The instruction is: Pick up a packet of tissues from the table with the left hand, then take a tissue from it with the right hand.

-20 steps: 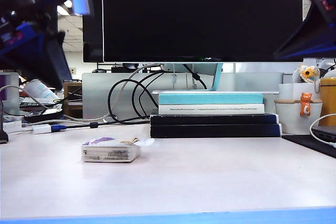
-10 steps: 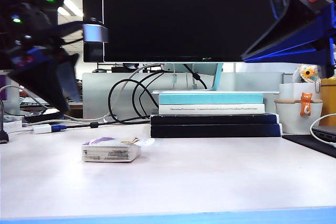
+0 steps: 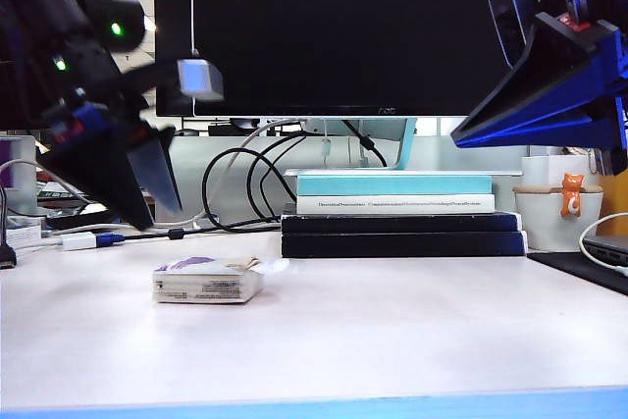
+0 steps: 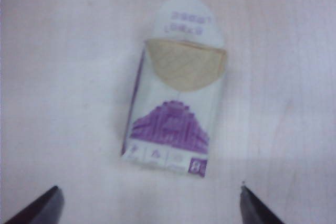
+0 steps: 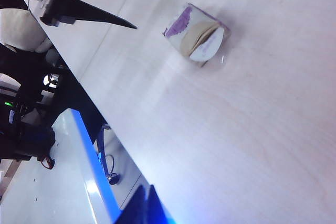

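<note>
The packet of tissues (image 3: 207,280) lies flat on the white table (image 3: 392,331), left of centre. Its flap (image 4: 186,22) is folded back and the cream tissue (image 4: 186,69) shows in the opening. My left gripper (image 3: 155,213) hangs above and just left of the packet, pointing down. In the left wrist view its fingertips (image 4: 52,195) stand wide apart, open and empty, with the packet (image 4: 173,119) just beyond them. My right gripper (image 3: 461,136), black and blue, is high at the right, shut and empty. The right wrist view shows the packet (image 5: 197,35) far from its closed tips (image 5: 148,195).
A stack of books (image 3: 397,213) lies behind the packet, under a large dark monitor (image 3: 378,31). Black cables (image 3: 240,183) loop at the back left. A white cup with an orange cat figure (image 3: 554,213) stands at the right. The table has a blue front edge (image 3: 314,404).
My left arm has come down and to the right, toward the packet, and its jaws have widened. My right gripper has swung leftward into view. The packet has not moved.
</note>
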`<state>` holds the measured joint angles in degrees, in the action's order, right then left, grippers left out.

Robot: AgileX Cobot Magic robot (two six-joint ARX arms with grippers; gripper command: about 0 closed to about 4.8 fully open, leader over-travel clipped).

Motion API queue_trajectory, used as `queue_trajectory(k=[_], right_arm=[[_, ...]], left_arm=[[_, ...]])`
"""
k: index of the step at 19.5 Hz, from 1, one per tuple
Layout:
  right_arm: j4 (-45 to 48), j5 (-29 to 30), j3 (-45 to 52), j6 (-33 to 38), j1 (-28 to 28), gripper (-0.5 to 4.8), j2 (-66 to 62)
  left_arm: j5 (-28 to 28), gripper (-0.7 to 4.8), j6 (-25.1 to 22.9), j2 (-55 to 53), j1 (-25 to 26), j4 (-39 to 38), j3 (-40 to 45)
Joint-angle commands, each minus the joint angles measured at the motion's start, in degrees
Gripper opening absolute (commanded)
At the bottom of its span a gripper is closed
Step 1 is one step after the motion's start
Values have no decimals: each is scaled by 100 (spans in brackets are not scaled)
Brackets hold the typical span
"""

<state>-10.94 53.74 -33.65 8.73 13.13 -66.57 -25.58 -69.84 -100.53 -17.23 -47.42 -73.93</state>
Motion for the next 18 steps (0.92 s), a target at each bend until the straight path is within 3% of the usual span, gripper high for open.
queue_trajectory(k=[1, 11, 15, 18], right_arm=[[22, 44, -24, -17, 11, -6, 15], [2, 42, -24, -17, 13, -6, 15], [13, -4, -24, -22, 13, -6, 15], [48, -22, -24, -22, 13, -6, 13]], left_arm=[[-256, 479, -2, -216, -9, 37, -13], [-444, 479, 149, -852, -9, 369, -15], [-568, 479, 533, -852, -13, 708, -15], [-654, 479, 535, -876, -13, 710, -13]])
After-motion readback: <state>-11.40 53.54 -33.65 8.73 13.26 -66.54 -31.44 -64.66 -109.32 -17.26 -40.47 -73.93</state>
